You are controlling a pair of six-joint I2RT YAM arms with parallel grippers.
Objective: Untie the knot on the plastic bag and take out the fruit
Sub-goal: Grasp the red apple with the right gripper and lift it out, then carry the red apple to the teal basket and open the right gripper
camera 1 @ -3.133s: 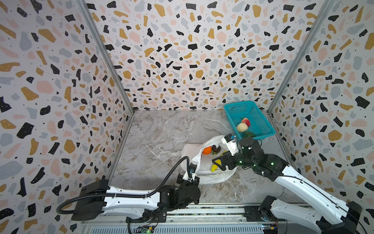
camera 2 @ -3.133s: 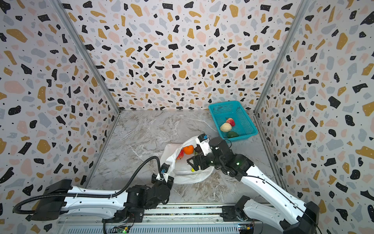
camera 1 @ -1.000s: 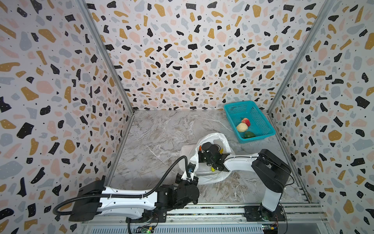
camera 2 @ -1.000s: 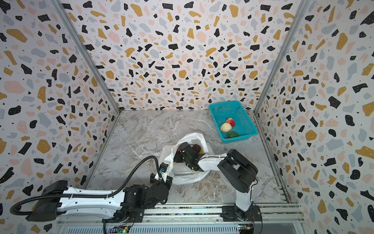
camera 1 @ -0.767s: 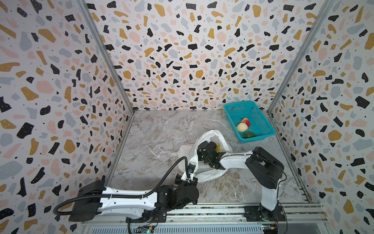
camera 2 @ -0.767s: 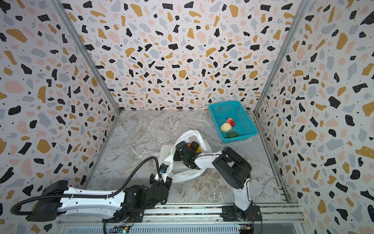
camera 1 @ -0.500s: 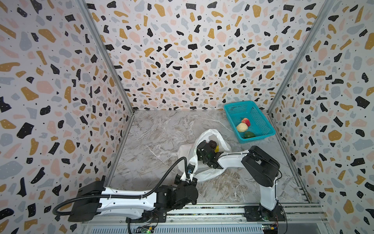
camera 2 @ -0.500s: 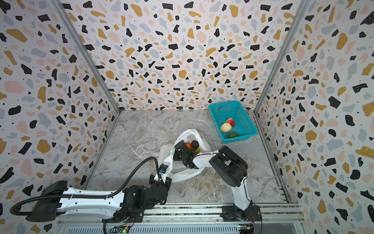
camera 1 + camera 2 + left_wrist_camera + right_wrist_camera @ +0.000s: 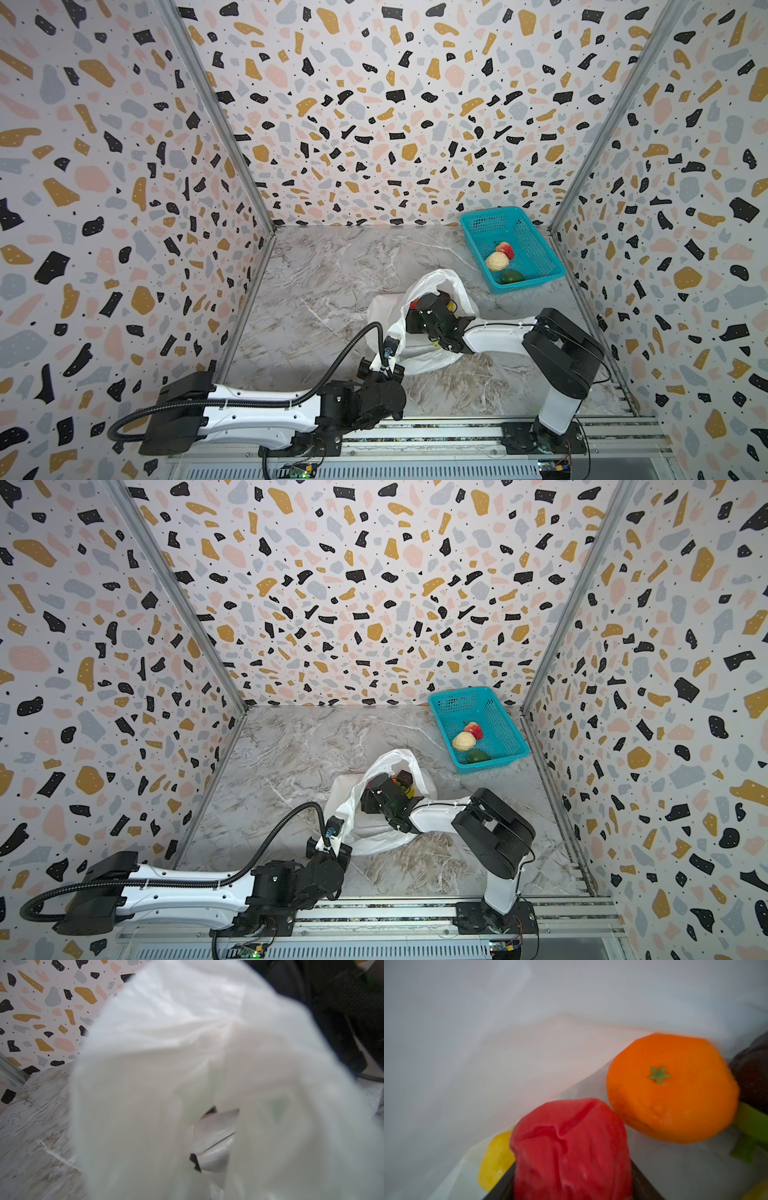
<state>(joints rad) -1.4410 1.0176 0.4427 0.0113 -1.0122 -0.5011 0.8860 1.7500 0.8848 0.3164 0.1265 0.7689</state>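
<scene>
The white plastic bag [image 9: 432, 280] lies open-mouthed at the middle right of the floor, and no knot shows on it. My left gripper [image 9: 392, 341] is shut on the bag's near edge and holds it up. White film of the bag [image 9: 187, 1053] fills the left wrist view and hides those jaws. My right gripper [image 9: 412, 312] reaches inside the bag. In the right wrist view its dark fingers [image 9: 502, 1188] press both sides of a red fruit [image 9: 571, 1147]. An orange [image 9: 670, 1088], a yellow piece [image 9: 494, 1159] and a dark purple one [image 9: 751, 1072] lie beside it.
A teal mesh basket [image 9: 536, 266] stands at the back right, close to the right wall, with a pinkish fruit [image 9: 505, 249], a beige bumpy one [image 9: 497, 262] and a green one [image 9: 512, 276] inside. Terrazzo walls close three sides. The arms' rail runs along the front.
My right gripper has pushed further left into the bag, and its jaws have narrowed onto the red fruit. The left gripper keeps its hold on the bag's edge.
</scene>
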